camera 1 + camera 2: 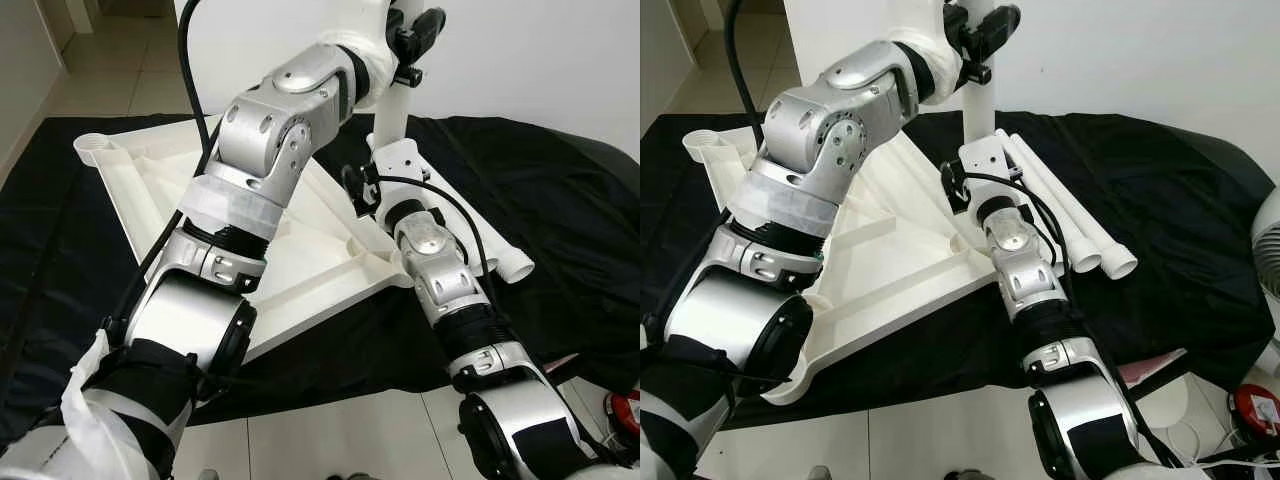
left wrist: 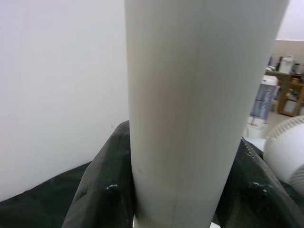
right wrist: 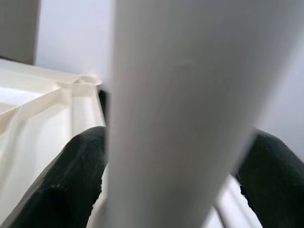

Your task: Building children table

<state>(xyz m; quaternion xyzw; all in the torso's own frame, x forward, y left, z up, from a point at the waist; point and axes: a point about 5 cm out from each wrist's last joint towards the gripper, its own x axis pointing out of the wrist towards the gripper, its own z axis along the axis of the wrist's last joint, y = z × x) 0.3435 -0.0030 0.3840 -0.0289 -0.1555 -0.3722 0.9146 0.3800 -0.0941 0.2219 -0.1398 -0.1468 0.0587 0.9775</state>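
Note:
A white table top (image 1: 310, 270) lies upside down on a black cloth (image 1: 570, 210). At its right corner a white table leg (image 1: 392, 110) stands upright. My left gripper (image 1: 408, 40) is shut on the leg high up, and my right gripper (image 1: 978, 140) is open around it lower down, just above the table top. In the left wrist view the leg (image 2: 190, 109) runs between two black fingers (image 2: 95, 194). The right wrist view has the same leg (image 3: 180, 109) between its open black fingers (image 3: 71, 180), with the table top's ribs (image 3: 42, 99) behind.
Two spare white legs (image 1: 1070, 215) lie side by side on the cloth to the right of the table top. A white fan (image 1: 1270, 250) stands at the far right, a red object (image 1: 1255, 410) sits on the tiled floor, and a white wall rises behind.

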